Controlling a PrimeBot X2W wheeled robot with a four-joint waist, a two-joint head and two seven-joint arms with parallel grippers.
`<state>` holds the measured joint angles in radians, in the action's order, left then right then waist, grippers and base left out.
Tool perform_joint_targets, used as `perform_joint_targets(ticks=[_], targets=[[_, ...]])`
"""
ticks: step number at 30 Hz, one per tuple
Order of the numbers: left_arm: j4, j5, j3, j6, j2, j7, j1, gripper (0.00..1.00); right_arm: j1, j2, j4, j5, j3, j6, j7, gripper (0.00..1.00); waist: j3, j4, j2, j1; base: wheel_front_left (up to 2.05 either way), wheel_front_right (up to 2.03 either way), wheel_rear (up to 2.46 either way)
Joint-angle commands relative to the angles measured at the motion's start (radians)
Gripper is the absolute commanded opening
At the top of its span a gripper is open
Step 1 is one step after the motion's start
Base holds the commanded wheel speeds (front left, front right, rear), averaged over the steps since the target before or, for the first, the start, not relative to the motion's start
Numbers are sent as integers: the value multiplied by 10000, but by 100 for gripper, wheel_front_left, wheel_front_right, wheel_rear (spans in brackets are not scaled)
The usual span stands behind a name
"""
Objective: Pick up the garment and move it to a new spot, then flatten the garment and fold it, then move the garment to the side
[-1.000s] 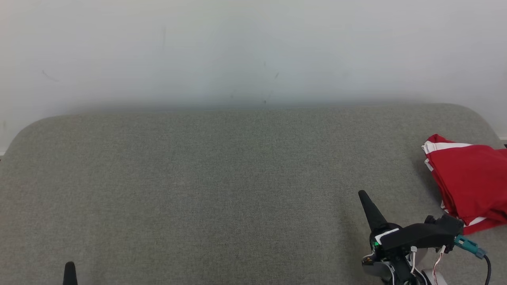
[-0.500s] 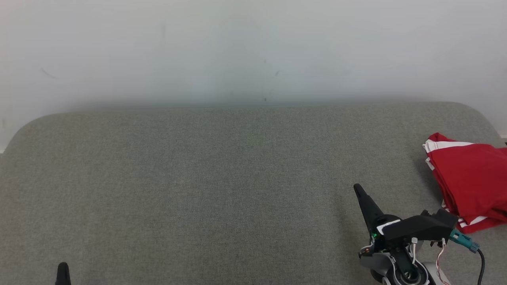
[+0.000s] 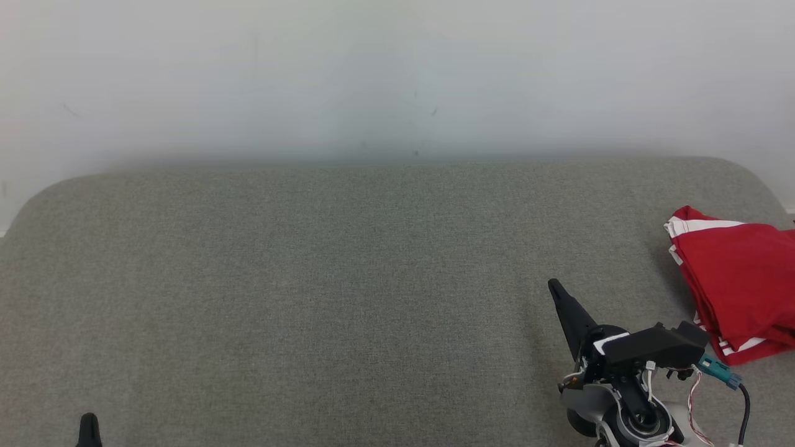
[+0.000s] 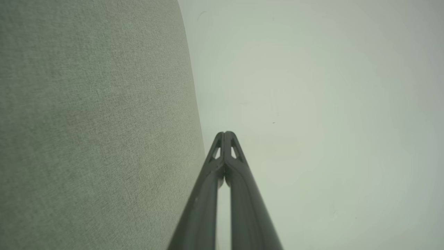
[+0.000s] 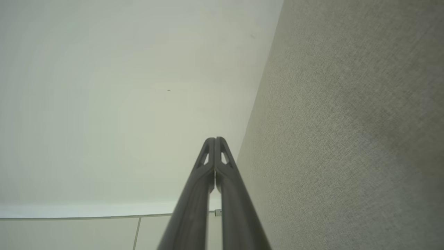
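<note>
- Upholstered surface (image 3: 348, 279): spread across the head view, with its far edge set against the wall (image 3: 372, 74) behind it.
- Garment (image 3: 739, 279): laid on the surface at its right edge, about midway between the far and near edges, and partly cut off by the view's border.
- Right gripper (image 3: 556, 292): placed over the near right part of the surface, left of the garment, with its wrist just beside the garment's near corner.
- Left gripper (image 3: 89, 425): located at the near left corner, well apart from the garment.

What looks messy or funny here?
Only the red garment: it sits at the far right end of the grey surface, its folded layers rumpled and not lined up, with the white stripes poking out unevenly. Nothing looks spilled or broken.
</note>
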<state>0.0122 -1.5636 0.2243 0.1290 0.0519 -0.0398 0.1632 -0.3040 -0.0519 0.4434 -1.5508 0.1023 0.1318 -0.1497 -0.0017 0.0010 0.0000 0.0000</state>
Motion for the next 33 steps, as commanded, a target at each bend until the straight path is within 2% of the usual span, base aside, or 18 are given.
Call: perform_joint_targets(ticks=[1,13,33], targets=[[76,-241,63,25,-12,63,67,0,-144,23,39,-198,28,-19,-68,0,7,1,0,0,0,0,0],[142,-1066,244,31,-20,198,95,0,-436,25,270,-1175,95,-21,-312,0,74,5,0,0,0,0,0],[138,-1039,238,31,-21,200,94,0,-401,26,259,-1155,107,-21,-294,0,74,5,0,0,0,0,0]])
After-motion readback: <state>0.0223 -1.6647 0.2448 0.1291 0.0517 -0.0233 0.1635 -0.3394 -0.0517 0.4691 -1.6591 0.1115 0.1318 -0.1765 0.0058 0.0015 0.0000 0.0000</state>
